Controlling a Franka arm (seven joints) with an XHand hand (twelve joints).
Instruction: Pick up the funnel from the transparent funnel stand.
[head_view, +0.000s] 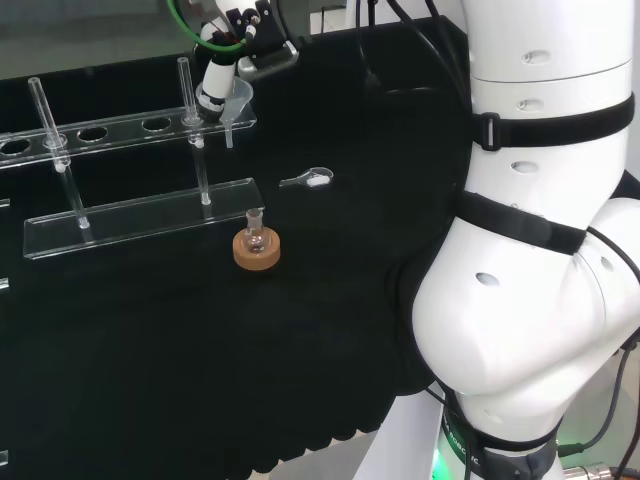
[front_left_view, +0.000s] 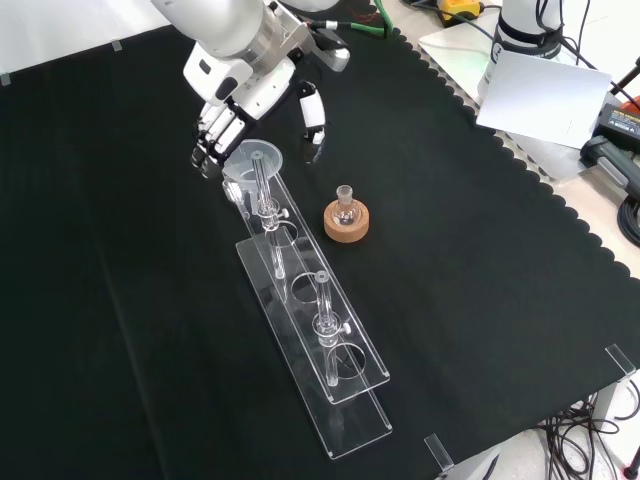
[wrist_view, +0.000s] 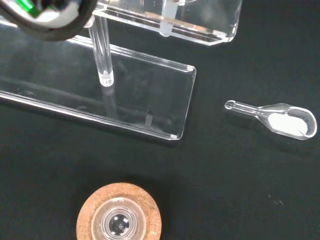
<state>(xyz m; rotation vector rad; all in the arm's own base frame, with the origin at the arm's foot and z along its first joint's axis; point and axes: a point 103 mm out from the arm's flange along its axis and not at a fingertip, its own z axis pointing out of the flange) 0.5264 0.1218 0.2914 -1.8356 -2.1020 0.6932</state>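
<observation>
The funnel (front_left_view: 255, 160) sits in the end hole of the transparent funnel stand (front_left_view: 345, 400), at the end nearest the arm. Its cone is up and its stem hangs straight down through the upper shelf, so its long axis is vertical.

In the front view the hand (front_left_view: 240, 100) is poised at the funnel's rim. Its curled fingers (front_left_view: 212, 135) are on the rim's left and the thumb (front_left_view: 313, 112) is off to the right, with the cone between them. The digits are still wide apart about the cone and have not yet clamped it. The head view shows the same: the hand (head_view: 225, 55) bears down onto the funnel (head_view: 235, 100) from above.

Judgement: the lift must go straight up along the stem to clear the hole.

Containers: a small glass flask (front_left_view: 346, 200) stands in a cork ring (front_left_view: 346, 222) just beside the stand. I cannot tell its contents. A clear scoop (wrist_view: 280, 117) holds some white powder and lies apart on the cloth.
</observation>
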